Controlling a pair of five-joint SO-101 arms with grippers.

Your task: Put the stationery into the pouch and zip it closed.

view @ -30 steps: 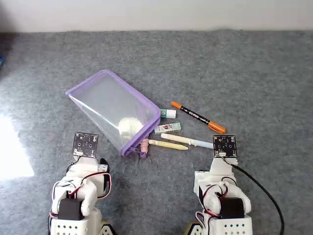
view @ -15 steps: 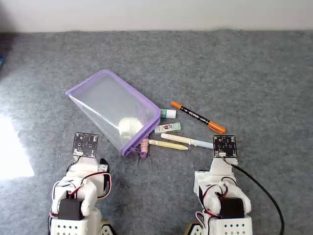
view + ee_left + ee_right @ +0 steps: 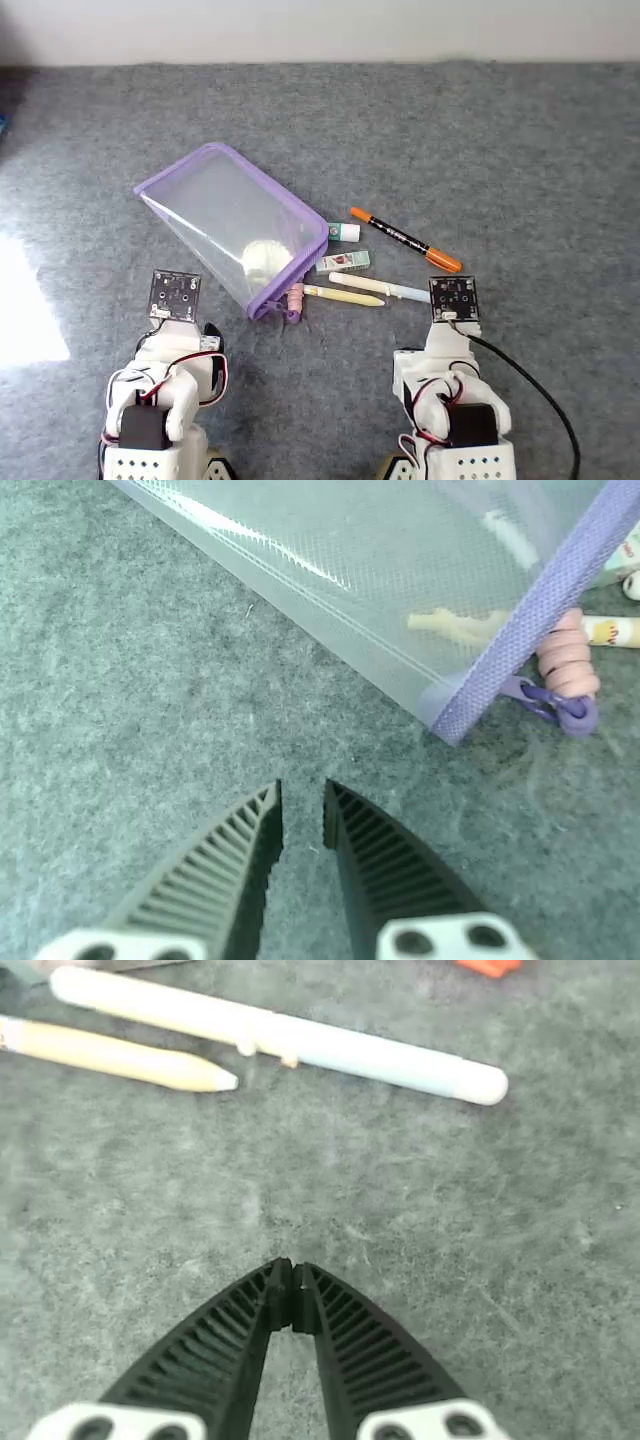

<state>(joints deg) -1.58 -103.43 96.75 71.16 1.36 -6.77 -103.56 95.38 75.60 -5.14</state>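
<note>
A clear pouch (image 3: pixel 228 222) with purple trim lies left of centre, its zipper edge toward the stationery and a pink zipper pull (image 3: pixel 294 298) at its near corner. White glare shows on it. Beside it lie an orange marker (image 3: pixel 405 240), two small erasers (image 3: pixel 343 247), a white-and-blue pen (image 3: pixel 380 288) and a yellow pen (image 3: pixel 345 296). My left gripper (image 3: pixel 302 790) hovers over bare carpet just short of the pouch (image 3: pixel 400 570), fingers slightly open, holding nothing. My right gripper (image 3: pixel 291 1265) is shut and empty, short of the white-and-blue pen (image 3: pixel 280 1035) and yellow pen (image 3: pixel 110 1055).
Grey carpet (image 3: pixel 520 160) covers the whole table, with free room to the right and at the back. A pale wall (image 3: pixel 320 30) runs along the far edge. Both arm bases (image 3: pixel 300 440) stand at the near edge.
The right arm has shifted slightly to the left. The left arm, pouch and stationery have not moved.
</note>
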